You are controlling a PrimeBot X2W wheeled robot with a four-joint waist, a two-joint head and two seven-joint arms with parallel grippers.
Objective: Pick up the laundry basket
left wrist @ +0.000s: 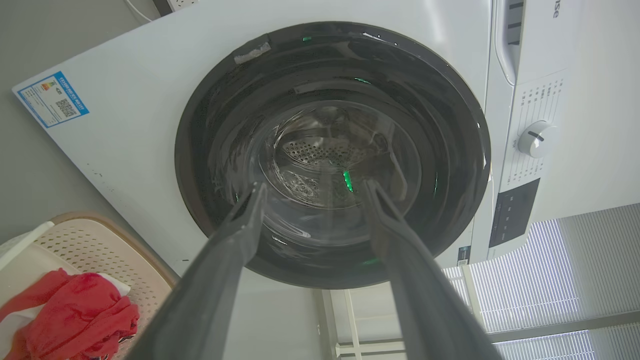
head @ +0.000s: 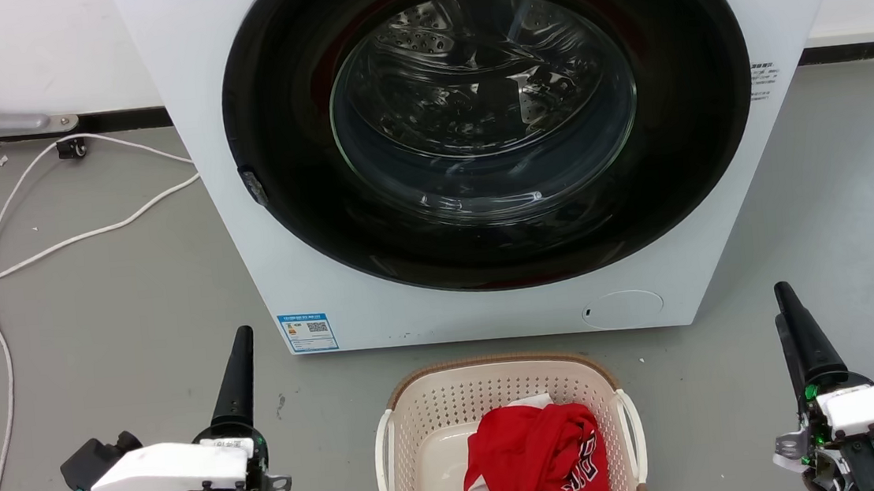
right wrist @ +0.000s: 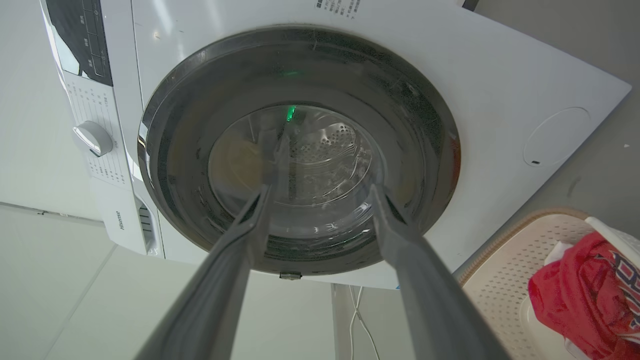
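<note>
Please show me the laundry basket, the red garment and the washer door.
laundry basket [head: 458,398], head view, perforated back wall.
red garment [head: 534,450], head view, middle of the cloth.
washer door [head: 484,107], head view, centre of the glass.

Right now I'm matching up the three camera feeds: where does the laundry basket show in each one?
Head view: laundry basket at bottom centre, cut off by the lower edge.
Left wrist view: laundry basket in the lower left corner.
Right wrist view: laundry basket in the lower right corner.
Shared landmark: the round dark washer door, in all three.
</note>
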